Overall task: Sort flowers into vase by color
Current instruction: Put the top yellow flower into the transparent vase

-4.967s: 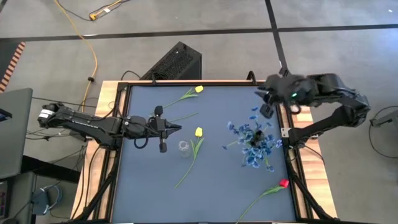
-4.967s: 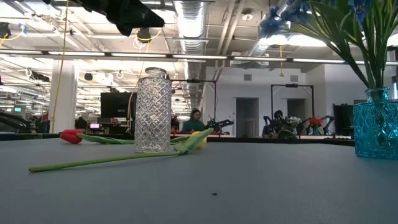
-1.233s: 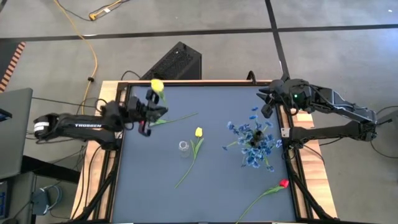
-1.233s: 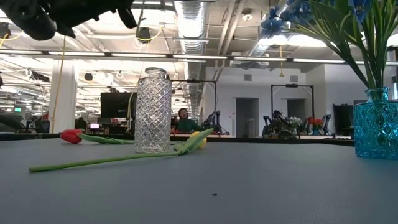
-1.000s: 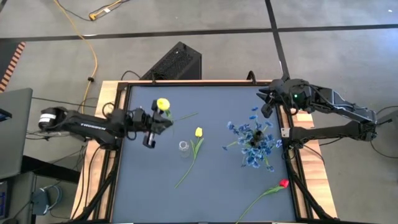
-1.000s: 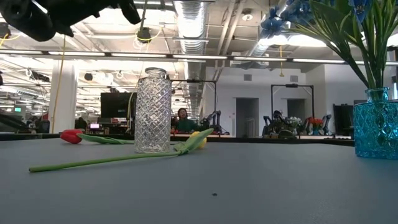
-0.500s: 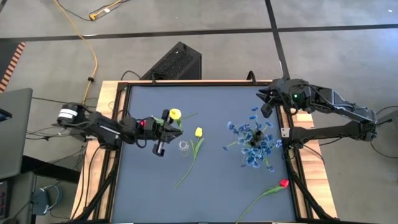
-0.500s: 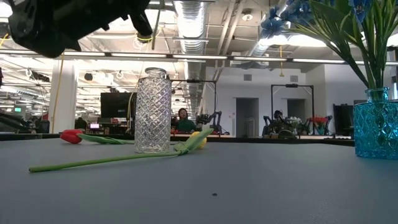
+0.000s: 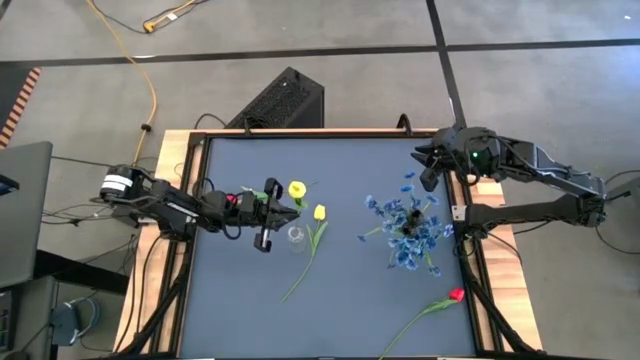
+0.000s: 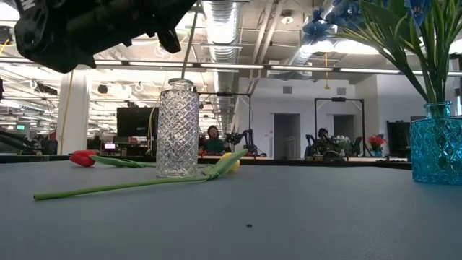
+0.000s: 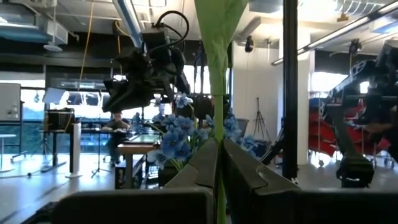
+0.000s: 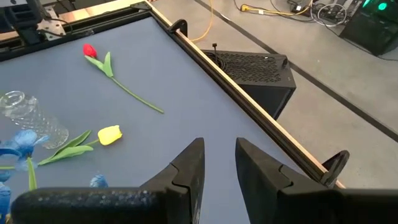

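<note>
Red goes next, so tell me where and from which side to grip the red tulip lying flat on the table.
Grip the red tulip at mid-stem, from straight above with the jaws across the thin stem: it lies flat and diagonal on the dark blue table with room around. The open right gripper is on that side; the left gripper holds a yellow tulip.

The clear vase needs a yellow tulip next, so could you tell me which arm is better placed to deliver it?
The left. Its gripper is shut on a yellow tulip right beside the clear vase. The right gripper is open and empty at the table's far right edge.
</note>
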